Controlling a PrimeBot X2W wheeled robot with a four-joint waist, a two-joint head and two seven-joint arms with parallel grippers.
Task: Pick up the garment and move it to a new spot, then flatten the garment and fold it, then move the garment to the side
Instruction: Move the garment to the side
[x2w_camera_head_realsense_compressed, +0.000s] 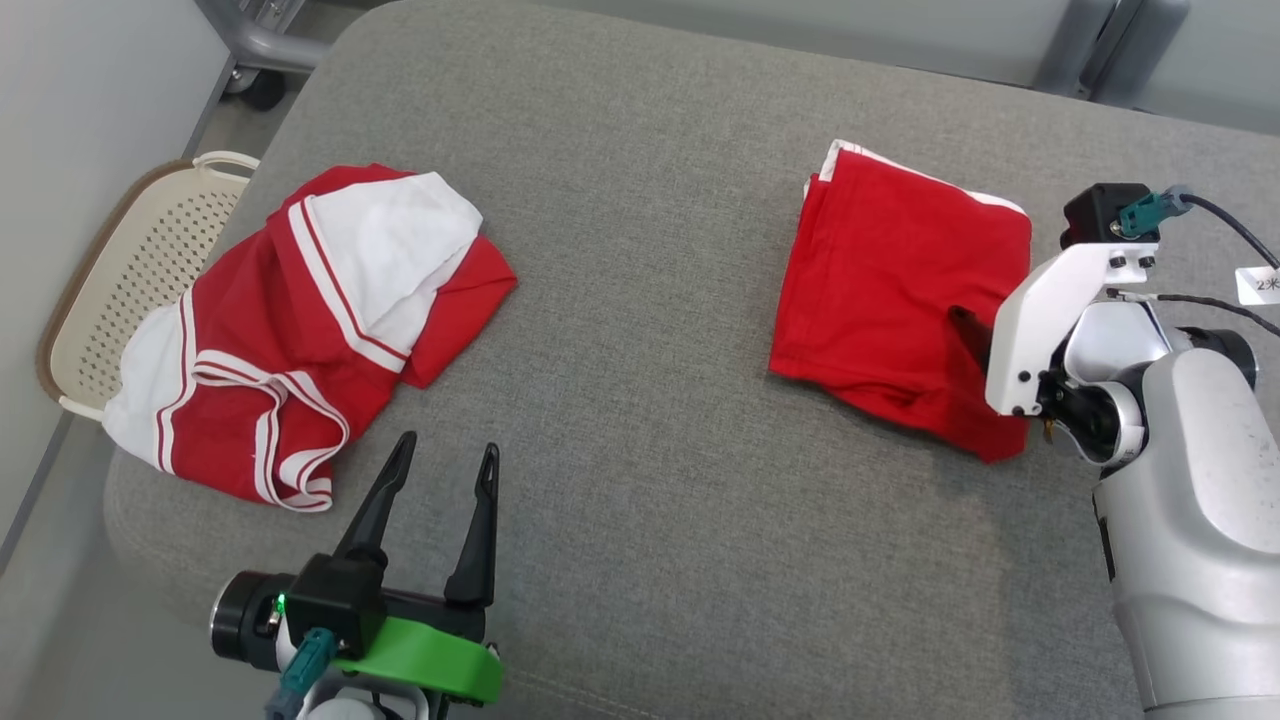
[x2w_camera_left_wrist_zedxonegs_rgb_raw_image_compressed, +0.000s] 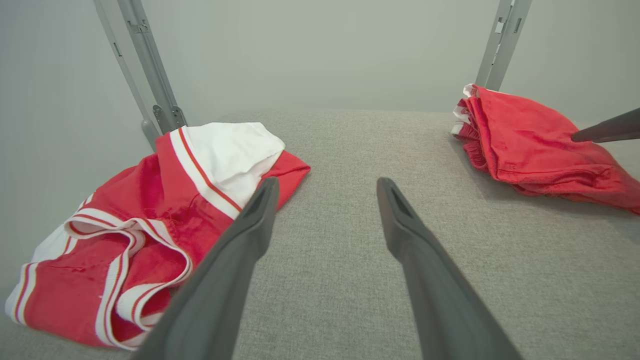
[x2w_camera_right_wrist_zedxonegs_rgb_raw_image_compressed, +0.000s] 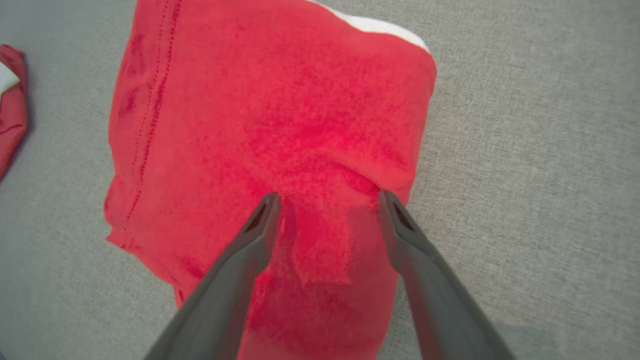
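While your right gripper stands with its fingers spread wide, both tips press down on the folded red garment near its near edge, with a small ridge of cloth raised between them; nothing is clamped. The garment lies flat on the right part of the grey cushioned surface, a white trim strip showing along its far edge. Its right edge sits just beside the pale right forearm, and bare cushion runs past it on that side. Your left gripper hovers over the near middle of the cushion, fingers wide apart and holding nothing, tips pointing away from you. A crumpled red-and-white garment lies at the left, just beside those fingers but apart from them; its outer end reaches the cushion's rounded left edge. A cream perforated basket stands beyond that edge, lower down, next to the wall. Between the two garments you have a broad strip of bare cushion, and more of it along the near edge in front of the folded one. Grey metal frame legs rise behind the far edge.
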